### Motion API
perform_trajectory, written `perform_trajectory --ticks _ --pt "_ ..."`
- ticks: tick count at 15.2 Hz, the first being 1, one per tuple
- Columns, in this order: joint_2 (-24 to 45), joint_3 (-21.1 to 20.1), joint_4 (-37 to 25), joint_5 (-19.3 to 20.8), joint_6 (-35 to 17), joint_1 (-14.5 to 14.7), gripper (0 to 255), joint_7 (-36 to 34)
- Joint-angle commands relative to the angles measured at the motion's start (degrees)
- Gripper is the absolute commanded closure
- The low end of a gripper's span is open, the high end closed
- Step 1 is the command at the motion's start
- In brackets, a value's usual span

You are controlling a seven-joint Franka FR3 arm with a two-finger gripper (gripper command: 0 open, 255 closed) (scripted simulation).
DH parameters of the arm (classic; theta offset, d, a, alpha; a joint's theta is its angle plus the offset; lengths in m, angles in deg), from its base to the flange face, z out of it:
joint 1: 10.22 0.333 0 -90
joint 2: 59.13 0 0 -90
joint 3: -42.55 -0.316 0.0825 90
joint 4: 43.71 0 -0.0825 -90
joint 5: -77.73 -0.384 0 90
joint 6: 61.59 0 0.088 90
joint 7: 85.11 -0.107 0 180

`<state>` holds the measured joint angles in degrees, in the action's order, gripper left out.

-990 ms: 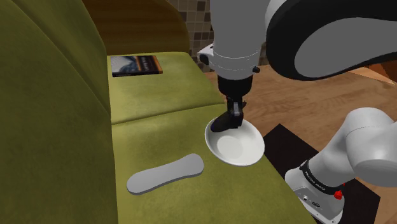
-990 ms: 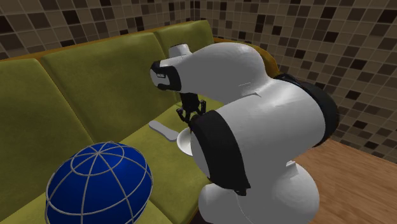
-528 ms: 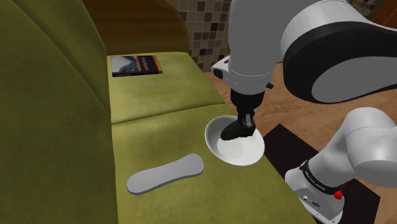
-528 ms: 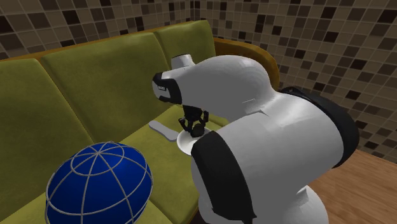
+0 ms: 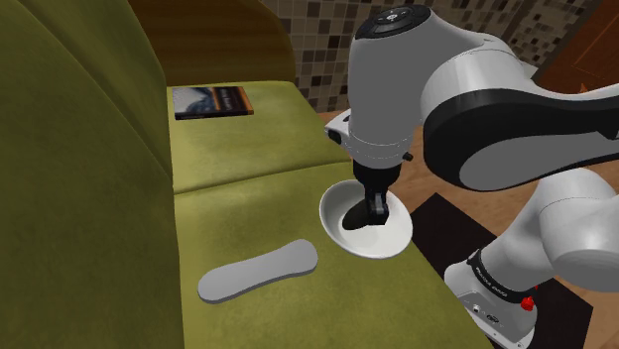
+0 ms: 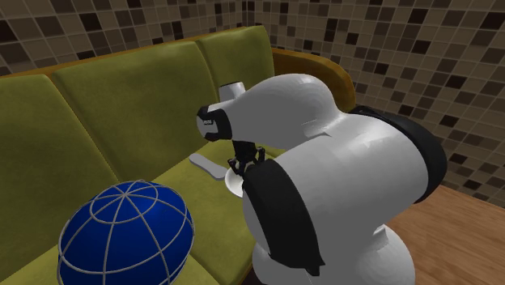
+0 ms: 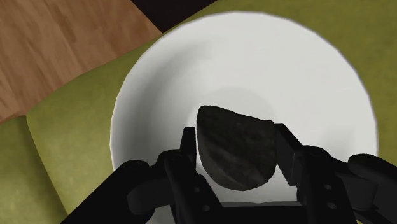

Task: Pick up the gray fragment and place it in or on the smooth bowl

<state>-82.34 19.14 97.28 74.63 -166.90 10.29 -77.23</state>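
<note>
Now, one fragment over one bowl

One dark gray fragment [image 7: 236, 153] is clamped between the two fingers of my gripper [image 7: 236, 141], over the middle of the one white bowl [image 7: 149, 76]. On the green sofa [image 5: 238, 149] lie one flat gray piece [image 5: 258, 271] and one book [image 5: 212, 101].

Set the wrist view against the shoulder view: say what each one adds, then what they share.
Wrist view adds: the pincer shut on a dark gray fragment, right above the bowl's middle. Shoulder view adds: a book and a flat gray strip lying on the seat. Shared: the white bowl, the green sofa, the wooden floor.
</note>
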Motion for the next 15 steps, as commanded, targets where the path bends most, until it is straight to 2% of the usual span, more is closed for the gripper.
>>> perform_trajectory --ticks 1,7,8,13,15 --pt "0.09 -0.09 0.28 -0.03 -0.41 0.03 255 -0.10" --pt "0.10 -0.07 0.28 -0.02 -0.41 0.05 255 -0.11" --pt "0.05 -0.06 0.30 -0.03 -0.38 0.06 0 -0.10" --pt "0.10 -0.07 0.28 -0.02 -0.41 0.05 0 -0.11" --pt "-0.07 0.09 -3.47 0.08 3.49 0.00 0 -0.11"
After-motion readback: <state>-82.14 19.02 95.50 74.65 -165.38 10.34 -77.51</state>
